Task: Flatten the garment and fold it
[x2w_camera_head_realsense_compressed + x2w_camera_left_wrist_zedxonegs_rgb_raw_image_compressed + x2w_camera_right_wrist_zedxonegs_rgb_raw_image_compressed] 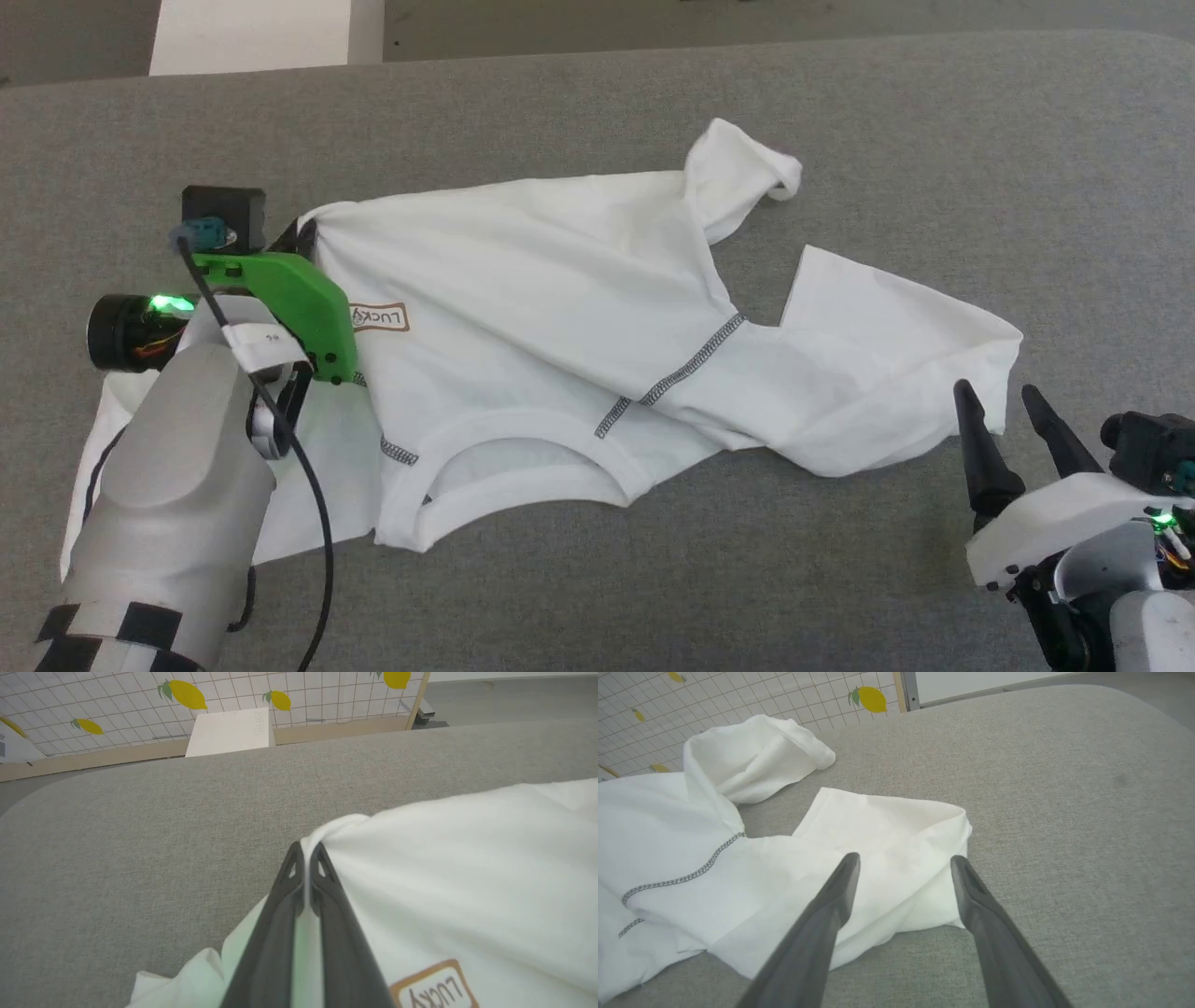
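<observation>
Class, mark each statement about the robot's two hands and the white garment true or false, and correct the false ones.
1. The left hand is shut on an edge of the garment. True.
2. The right hand grips a sleeve. False: it is open and holds nothing.
3. The garment lies flat and smooth. False: it is rumpled, with parts folded over.
4. A label reading LUCKY shows on the garment. True.

left hand (pixel 303 235) grips the garment (pixel 560 308) corner; right hand (pixel 996 392) spread beside it.
</observation>
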### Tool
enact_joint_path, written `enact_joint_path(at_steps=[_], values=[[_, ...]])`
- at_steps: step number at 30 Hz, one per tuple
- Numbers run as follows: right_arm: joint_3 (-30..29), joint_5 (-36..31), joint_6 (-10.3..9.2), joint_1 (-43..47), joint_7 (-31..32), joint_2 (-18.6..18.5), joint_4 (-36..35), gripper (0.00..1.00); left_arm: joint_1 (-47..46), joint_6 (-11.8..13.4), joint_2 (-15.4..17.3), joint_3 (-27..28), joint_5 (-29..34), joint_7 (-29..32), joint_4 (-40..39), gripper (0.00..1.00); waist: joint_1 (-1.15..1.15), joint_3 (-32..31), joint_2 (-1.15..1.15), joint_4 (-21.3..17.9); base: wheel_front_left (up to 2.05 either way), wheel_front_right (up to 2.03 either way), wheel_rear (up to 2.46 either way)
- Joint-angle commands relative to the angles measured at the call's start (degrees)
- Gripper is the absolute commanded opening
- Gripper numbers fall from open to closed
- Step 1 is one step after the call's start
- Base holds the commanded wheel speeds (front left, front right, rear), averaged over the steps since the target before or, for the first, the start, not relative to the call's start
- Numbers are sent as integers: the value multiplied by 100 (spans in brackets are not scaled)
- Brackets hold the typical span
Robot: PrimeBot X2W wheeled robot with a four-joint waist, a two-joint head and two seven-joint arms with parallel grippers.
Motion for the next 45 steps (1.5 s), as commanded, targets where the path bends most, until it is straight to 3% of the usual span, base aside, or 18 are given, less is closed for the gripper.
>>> enact_joint_path(at_steps=[1, 7, 8, 16, 23, 27, 37, 45], values=[[0, 1, -8, -76, -29, -1, 17, 100, 12, -19, -41, 81, -121, -208, 49, 100, 0, -41, 0, 45, 0, 0, 0], [-15, -29, -8, 0, 20, -1, 1, 100, 613, 35, -314, 575, -564, -1515, -92, 100, 0, -242, 0, 212, 0, 0, 0], [19, -45, -8, 62, 66, -1, -35, 100, 1126, 80, -470, 847, -731, -1889, -455, 100, 0, -360, 0, 330, 0, 0, 0], [108, -62, -8, 249, 261, -1, -163, 100, 2809, 226, -993, 1712, -290, -1979, -2422, 100, 0, -594, 0, 708, 0, 0, 0], [79, -133, -8, 355, 392, -1, -252, 100, 3813, 158, -1289, 1713, 74, -1977, -2871, 100, 0, -773, 0, 973, 0, 0, 0], [88, -143, -8, 386, 442, -1, -287, 100, 4016, 205, -1295, 1593, 39, -1607, -2662, 100, 0, -834, 0, 1035, 0, 0, 0], [191, -95, -8, 466, 459, -1, -282, 100, 3995, 528, -1462, 1461, -602, 182, -2326, 100, 0, -906, 0, 905, 0, 0, 0], [213, -77, -8, 455, 437, -1, -286, 100, 3743, 571, -1475, 1565, -930, 571, -2187, 100, 0, -817, 0, 632, 0, 0, 0]])
